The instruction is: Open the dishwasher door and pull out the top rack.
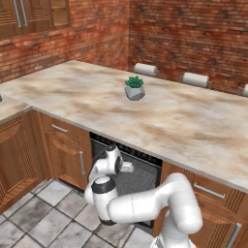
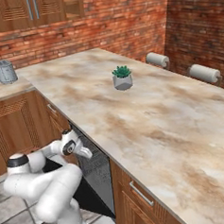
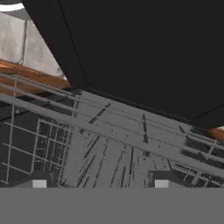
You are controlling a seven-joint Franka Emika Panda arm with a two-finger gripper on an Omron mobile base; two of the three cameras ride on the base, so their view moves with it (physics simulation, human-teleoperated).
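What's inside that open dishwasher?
A grey wire rack spans the dishwasher, apparently empty; the black door lies open beyond. The arm hides the deeper interior.

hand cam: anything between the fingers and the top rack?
Nothing. In the hand view the fingers stand apart just over the top rack, bare wire grid beneath; the open dishwasher door lies beyond it.
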